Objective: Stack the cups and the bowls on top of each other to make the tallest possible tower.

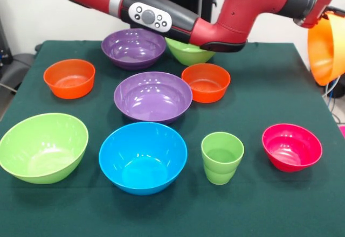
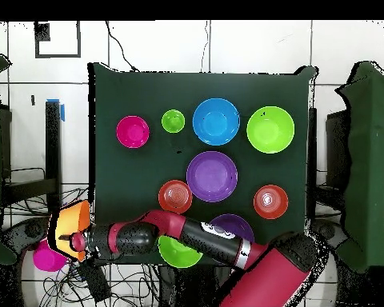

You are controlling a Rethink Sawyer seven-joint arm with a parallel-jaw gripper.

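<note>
My gripper (image 1: 326,12) is out past the table's right edge and holds the large orange bowl (image 1: 325,48) on its side in the air; it also shows in the overhead view (image 2: 70,225). Standing on the table are a far purple bowl (image 1: 133,48), a lime green bowl (image 1: 188,54) partly behind the arm, two small orange-red bowls (image 1: 69,78) (image 1: 206,82), a middle purple bowl (image 1: 153,96), a near lime green bowl (image 1: 43,147), a blue bowl (image 1: 143,157), the light-green cup (image 1: 222,157) and a pink-red bowl (image 1: 291,146). None is stacked.
The green-covered table (image 1: 259,86) carries all the standing bowls. The arm (image 1: 161,16) stretches across the far edge above the far bowls. In the overhead view a magenta object (image 2: 47,257) lies on the floor among cables beside the held bowl.
</note>
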